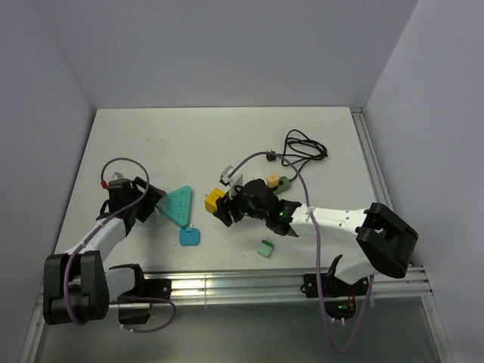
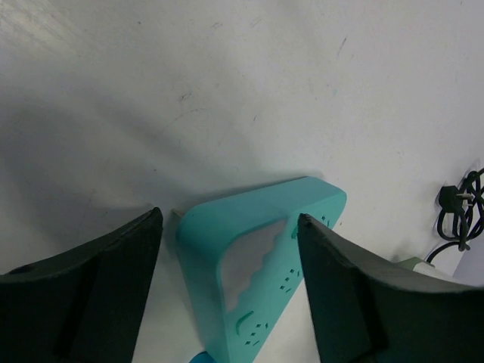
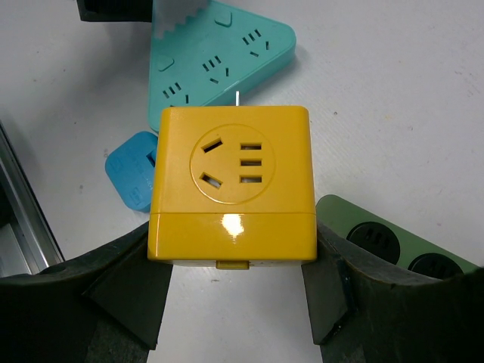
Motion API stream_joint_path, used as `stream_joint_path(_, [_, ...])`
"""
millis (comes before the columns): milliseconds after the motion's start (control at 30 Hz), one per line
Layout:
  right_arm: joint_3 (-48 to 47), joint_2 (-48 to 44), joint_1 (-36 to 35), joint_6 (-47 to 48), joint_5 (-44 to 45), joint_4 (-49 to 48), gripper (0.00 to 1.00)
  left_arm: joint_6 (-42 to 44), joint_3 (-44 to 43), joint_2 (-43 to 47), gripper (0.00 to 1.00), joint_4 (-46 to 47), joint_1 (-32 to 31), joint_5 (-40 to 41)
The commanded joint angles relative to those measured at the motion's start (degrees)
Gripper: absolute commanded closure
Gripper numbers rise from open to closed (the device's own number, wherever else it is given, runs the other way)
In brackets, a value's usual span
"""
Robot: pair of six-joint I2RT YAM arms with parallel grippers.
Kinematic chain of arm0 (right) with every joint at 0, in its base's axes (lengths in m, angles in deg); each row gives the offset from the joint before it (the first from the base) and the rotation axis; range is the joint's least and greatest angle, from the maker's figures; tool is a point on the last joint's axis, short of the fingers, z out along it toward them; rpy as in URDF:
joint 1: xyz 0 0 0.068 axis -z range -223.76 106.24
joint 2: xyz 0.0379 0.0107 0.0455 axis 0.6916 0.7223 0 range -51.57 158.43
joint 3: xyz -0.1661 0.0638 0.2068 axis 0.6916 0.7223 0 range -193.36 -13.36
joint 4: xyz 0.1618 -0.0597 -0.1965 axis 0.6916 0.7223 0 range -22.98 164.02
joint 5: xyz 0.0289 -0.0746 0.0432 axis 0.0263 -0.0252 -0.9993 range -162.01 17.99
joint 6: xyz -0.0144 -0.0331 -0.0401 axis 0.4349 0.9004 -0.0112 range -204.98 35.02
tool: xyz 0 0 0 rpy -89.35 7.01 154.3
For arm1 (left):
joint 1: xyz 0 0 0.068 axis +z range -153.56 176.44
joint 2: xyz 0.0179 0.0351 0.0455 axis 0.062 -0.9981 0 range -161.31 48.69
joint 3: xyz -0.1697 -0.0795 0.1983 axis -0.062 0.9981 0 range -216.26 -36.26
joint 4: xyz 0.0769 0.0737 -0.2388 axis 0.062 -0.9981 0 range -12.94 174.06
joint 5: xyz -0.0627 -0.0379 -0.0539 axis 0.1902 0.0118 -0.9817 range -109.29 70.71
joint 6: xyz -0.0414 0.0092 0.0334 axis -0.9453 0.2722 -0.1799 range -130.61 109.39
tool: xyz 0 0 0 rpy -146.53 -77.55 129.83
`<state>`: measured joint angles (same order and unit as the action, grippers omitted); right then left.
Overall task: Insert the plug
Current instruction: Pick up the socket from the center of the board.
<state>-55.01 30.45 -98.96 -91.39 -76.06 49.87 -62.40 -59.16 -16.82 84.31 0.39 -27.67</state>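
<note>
A teal triangular power strip (image 1: 179, 204) lies left of the table's middle. In the left wrist view its corner (image 2: 249, 249) sits between my open left gripper's (image 2: 227, 221) fingers; I see no grip on it. My left gripper (image 1: 145, 201) is at the strip's left edge. My right gripper (image 3: 234, 257) is shut on a yellow cube plug adapter (image 3: 233, 181), its socket face up and a metal prong showing behind it. The cube (image 1: 214, 200) is just right of the strip (image 3: 219, 53), and the right gripper (image 1: 233, 206) holds it from the right.
A blue adapter (image 1: 189, 237) lies in front of the strip, also in the right wrist view (image 3: 132, 170). A small green plug (image 1: 266, 247), a dark green socket block (image 3: 393, 242), an orange piece (image 1: 270, 181) and a coiled black cable (image 1: 304, 147) lie nearby. A metal rail (image 1: 265, 283) runs along the near edge.
</note>
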Motion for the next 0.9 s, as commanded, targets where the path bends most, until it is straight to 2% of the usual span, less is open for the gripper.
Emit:
stream_joint_path(0, [0.08,0.07,0.09,-0.18,-0.16,-3.95,1.0,0.11,0.48,-0.66,0.25,5.2,0.1,-2.08])
stream_joint_path(100, [-0.01,0.16,0.09,-0.18,-0.16,-4.03,1.0,-0.06,0.75,-0.93,0.32,5.9,0.1,-2.51])
stream_joint_path(333, [-0.1,0.25,0.09,-0.09,-0.25,-3.86,1.0,-1.47,3.73,0.3,0.38,9.59,-0.6,-3.31])
stream_joint_path(433, [-0.19,0.25,0.09,-0.09,-0.34,-3.77,1.0,-1.3,3.65,-0.31,0.47,11.08,-0.6,-3.83])
stream_joint_path(467, [-0.19,0.42,0.09,-0.09,-0.34,-3.6,1.0,-0.51,3.3,-1.1,0.53,11.17,-0.61,-4.1])
stream_joint_path(567, [-0.54,0.51,0.01,0.0,-0.43,-3.16,1.0,1.85,1.45,-2.68,0.6,10.82,-0.61,-4.8])
stream_joint_path(767, [-3.61,-1.07,0.09,-0.35,2.2,2.72,1.0,7.48,-1.19,-3.74,0.67,9.86,-0.61,-6.29])
stream_joint_path(867, [-8.26,0.32,0.27,-0.53,2.91,9.39,1.0,9.16,-1.71,-5.41,0.73,11.16,-0.61,-9.09])
